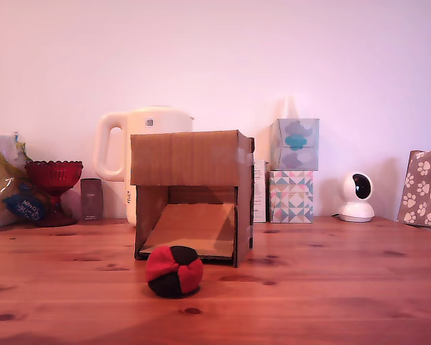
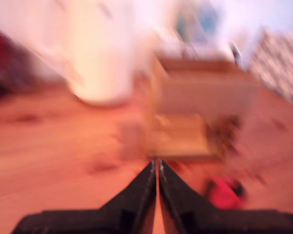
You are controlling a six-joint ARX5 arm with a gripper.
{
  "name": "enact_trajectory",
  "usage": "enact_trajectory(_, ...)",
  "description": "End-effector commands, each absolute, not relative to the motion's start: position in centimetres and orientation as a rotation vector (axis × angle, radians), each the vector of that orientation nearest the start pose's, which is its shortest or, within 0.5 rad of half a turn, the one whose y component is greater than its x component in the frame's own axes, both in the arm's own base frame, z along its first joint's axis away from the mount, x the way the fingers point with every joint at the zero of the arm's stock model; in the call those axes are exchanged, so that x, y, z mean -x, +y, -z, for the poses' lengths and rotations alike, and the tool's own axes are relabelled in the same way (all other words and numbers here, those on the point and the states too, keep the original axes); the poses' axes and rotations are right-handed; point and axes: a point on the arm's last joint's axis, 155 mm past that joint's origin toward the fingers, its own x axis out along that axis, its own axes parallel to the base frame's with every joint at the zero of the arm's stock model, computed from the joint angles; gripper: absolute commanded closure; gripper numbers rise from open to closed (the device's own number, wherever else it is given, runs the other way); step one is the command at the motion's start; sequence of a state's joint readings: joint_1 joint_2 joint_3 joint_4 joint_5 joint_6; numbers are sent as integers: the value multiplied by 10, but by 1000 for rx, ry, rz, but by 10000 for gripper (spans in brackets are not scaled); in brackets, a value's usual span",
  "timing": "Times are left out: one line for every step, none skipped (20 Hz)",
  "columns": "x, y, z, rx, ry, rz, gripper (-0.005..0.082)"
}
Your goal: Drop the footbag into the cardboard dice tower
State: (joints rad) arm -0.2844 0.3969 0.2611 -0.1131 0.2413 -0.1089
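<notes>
- Footbag (image 1: 174, 271) rests on the surface (image 1: 330, 287), touching nothing, at 6 o'clock of the cardboard dice tower (image 1: 192, 194), just before its ramp opening.
- Hand (image 2: 157, 168): fingers pressed together, empty; wrist view blurred.

Soft pinkish light, sharp exterior view; wrist view motion-blurred (heavily smeared).
</notes>
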Motion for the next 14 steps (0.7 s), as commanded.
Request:
enact_trajectory(-243,-131,-174,66,277,564,793)
enact_trajectory(-241,-141,-166,55,310,600,793)
enact_trajectory(-238,-151,-155,42,354,635,793)
enact_trajectory(-236,-160,-144,32,394,666,793)
enact_trajectory(-234,-171,-138,23,419,699,793)
enact_trajectory(-233,-180,-132,14,436,728,793)
enact_trajectory(-232,-190,-127,6,446,757,793)
enact_trajectory(-231,-199,-124,-1,451,784,793)
enact_trajectory(-231,-207,-120,-7,454,804,793)
enact_trajectory(-234,-213,-117,-13,452,807,793)
enact_trajectory(-238,-216,-115,-18,445,802,793)
enact_trajectory(-243,-219,-114,-19,433,797,793)
enact_trajectory(-247,-222,-112,-18,429,797,793)
enact_trajectory(-250,-224,-110,-17,427,798,793)
